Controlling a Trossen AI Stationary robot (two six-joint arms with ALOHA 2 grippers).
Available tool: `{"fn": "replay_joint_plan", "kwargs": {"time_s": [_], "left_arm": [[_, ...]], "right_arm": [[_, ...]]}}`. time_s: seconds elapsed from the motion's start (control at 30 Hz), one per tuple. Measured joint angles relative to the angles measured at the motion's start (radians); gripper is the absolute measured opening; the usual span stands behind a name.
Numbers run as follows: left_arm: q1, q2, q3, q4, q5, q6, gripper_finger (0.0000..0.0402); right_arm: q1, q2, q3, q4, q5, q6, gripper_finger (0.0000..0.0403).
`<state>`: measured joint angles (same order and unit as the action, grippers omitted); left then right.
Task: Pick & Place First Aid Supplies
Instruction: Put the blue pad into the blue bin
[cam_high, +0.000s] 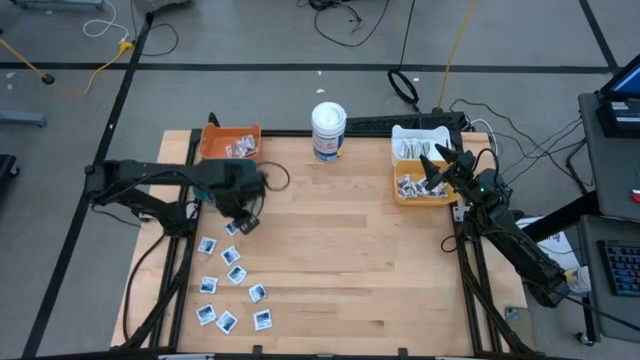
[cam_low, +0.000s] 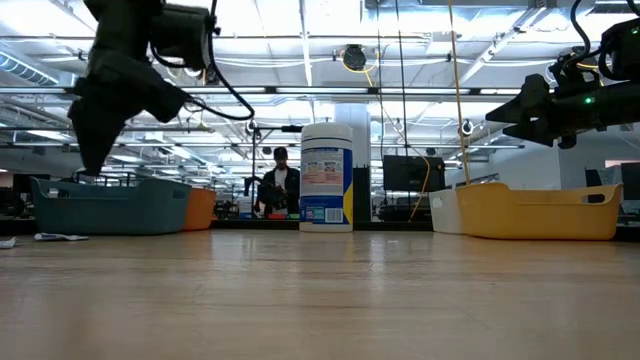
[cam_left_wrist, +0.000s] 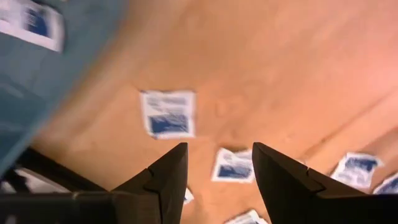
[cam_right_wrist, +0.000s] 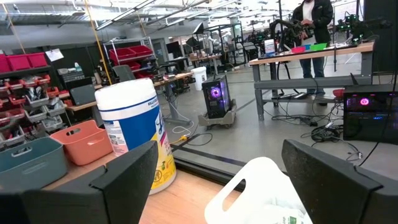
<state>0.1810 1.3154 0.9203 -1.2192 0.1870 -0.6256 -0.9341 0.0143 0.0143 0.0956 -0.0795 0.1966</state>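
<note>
Several square white-and-blue sachets (cam_high: 233, 273) lie flat on the table's near left part. My left gripper (cam_high: 241, 224) hovers open and empty just above the farthest of them. In the left wrist view its fingers (cam_left_wrist: 217, 168) frame one sachet (cam_left_wrist: 233, 165), and another sachet (cam_left_wrist: 168, 113) lies farther on. My right gripper (cam_high: 441, 165) hangs open and empty over the yellow bin (cam_high: 424, 190), which holds whitish wrapped strips. The right wrist view shows my right gripper (cam_right_wrist: 217, 177) wide apart above the white bin (cam_right_wrist: 261, 186).
A tall white tub (cam_high: 328, 130) stands at the far edge's middle. An orange bin (cam_high: 231, 142) holds a few packets. A teal bin (cam_left_wrist: 56, 68), mostly under my left arm, holds a sachet. A white bin (cam_high: 420, 141) sits behind the yellow one. Bare wood spans the table's middle.
</note>
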Motion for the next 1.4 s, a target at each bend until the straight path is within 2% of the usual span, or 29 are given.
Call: {"fn": "replay_joint_plan", "kwargs": {"time_s": [0.4, 0.7, 0.97, 1.4], "left_arm": [[-0.450, 0.065, 0.004, 0.128, -0.012, -0.325, 0.0182], [-0.682, 0.214, 0.160, 0.129, -0.059, -0.498, 0.0182], [-0.758, 0.364, 0.314, 0.130, -0.085, -0.531, 0.0182], [-0.761, 0.561, 0.317, 0.259, -0.053, -0.562, 0.0182]], "right_arm": [[0.000, 0.000, 0.000, 0.000, 0.000, 0.000, 0.0337], [0.000, 0.000, 0.000, 0.002, 0.000, 0.000, 0.0337], [0.000, 0.000, 0.000, 0.002, 0.000, 0.000, 0.0337], [0.000, 0.000, 0.000, 0.002, 0.000, 0.000, 0.0337]]}}
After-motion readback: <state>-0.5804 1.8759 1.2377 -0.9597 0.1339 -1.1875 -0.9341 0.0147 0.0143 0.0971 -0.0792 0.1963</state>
